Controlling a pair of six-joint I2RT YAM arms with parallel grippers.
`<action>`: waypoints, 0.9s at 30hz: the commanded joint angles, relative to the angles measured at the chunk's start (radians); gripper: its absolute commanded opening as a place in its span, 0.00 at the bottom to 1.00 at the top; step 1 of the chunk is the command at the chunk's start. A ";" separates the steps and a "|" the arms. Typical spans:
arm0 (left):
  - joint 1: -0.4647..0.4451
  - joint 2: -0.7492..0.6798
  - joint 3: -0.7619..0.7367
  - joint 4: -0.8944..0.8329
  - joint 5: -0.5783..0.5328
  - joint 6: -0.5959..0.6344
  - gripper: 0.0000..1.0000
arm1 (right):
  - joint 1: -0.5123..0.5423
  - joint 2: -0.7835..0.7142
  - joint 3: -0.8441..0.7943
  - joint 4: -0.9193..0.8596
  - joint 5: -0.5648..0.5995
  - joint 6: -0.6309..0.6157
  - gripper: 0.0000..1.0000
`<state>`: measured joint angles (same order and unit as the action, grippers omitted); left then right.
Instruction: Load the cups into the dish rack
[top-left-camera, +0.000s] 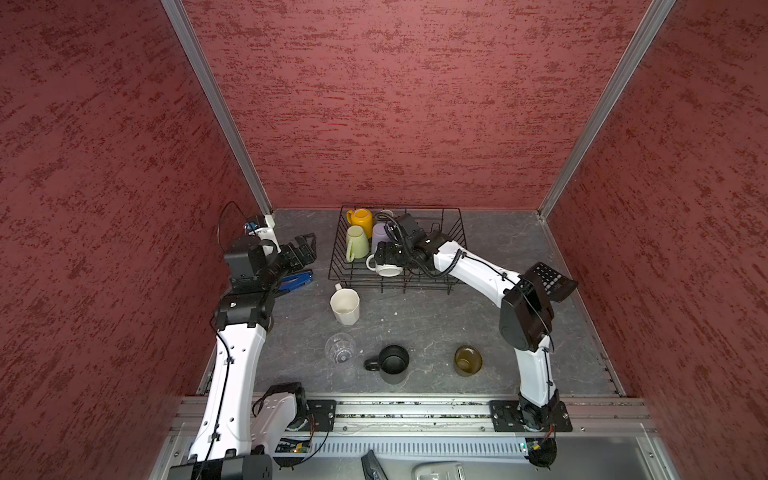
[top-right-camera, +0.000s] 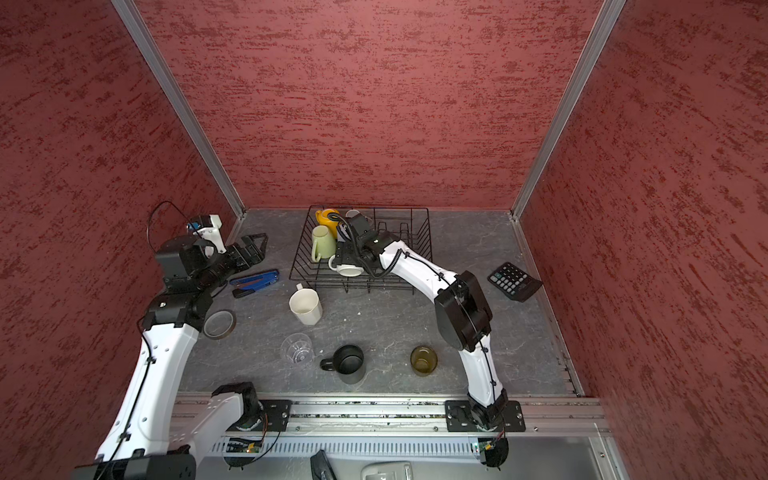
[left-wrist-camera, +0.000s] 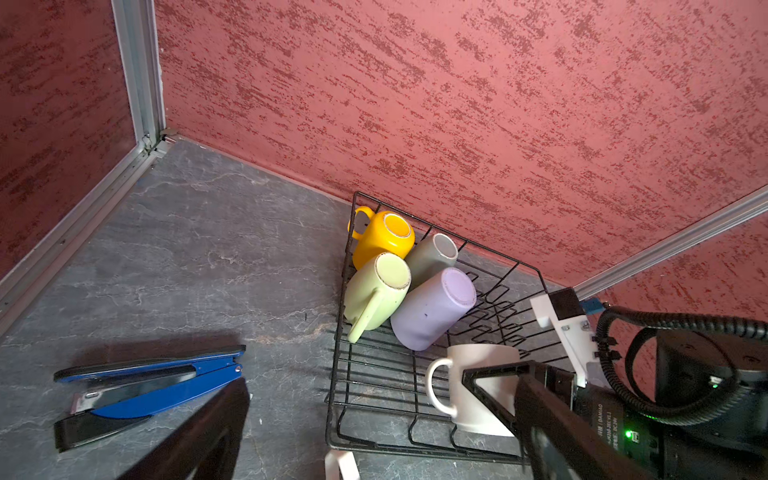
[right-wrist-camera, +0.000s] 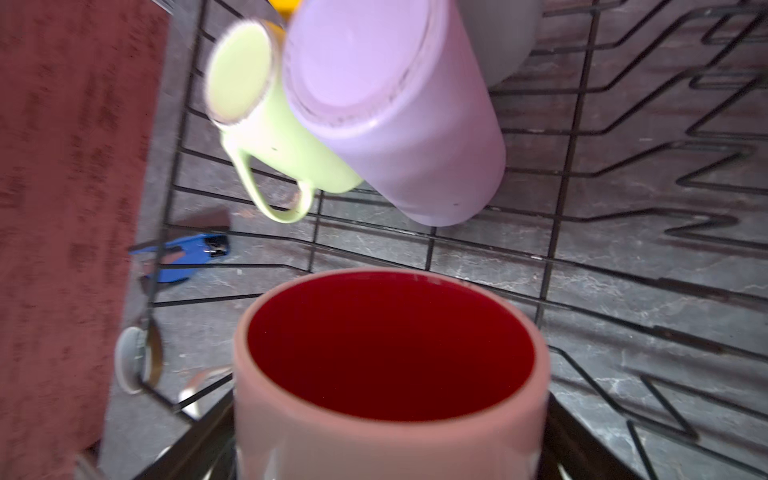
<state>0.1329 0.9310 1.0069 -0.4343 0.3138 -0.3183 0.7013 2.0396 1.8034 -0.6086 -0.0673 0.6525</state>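
The black wire dish rack (top-left-camera: 451, 232) stands at the back. Yellow (top-left-camera: 361, 220), pale green (top-left-camera: 357, 243), grey (left-wrist-camera: 432, 257) and lilac (left-wrist-camera: 432, 311) cups lean bottom-up in its left end. My right gripper (top-left-camera: 384, 259) reaches into the rack, shut on the white red-inside mug (right-wrist-camera: 390, 345); a finger presses each side. On the table in front stand a white faceted mug (top-left-camera: 345, 305), a clear glass (top-left-camera: 340, 348), a black mug (top-left-camera: 392, 363) and an olive-brown glass (top-left-camera: 468, 360). Left of the rack, my left gripper (top-left-camera: 305, 249) hangs open, holding nothing.
A blue stapler (top-right-camera: 253, 282) lies under the left arm, with a tape roll (top-right-camera: 219, 324) nearer the front. A black calculator (top-right-camera: 514, 281) sits at the right wall. Red walls close in three sides; the rack's plate prongs (top-right-camera: 399, 232) fill its right half.
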 joint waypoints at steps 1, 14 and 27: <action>0.010 -0.002 -0.007 0.025 0.067 -0.003 1.00 | -0.018 -0.087 -0.021 0.098 -0.058 0.051 0.40; -0.117 0.134 -0.044 0.126 0.518 -0.275 0.86 | -0.095 -0.364 -0.242 0.124 -0.149 0.044 0.36; -0.340 0.370 -0.050 0.412 0.563 -0.501 0.75 | -0.136 -0.443 -0.342 0.174 -0.288 -0.006 0.34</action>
<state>-0.1802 1.2705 0.9520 -0.1383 0.8455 -0.7509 0.5655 1.6455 1.4532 -0.5270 -0.2897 0.6617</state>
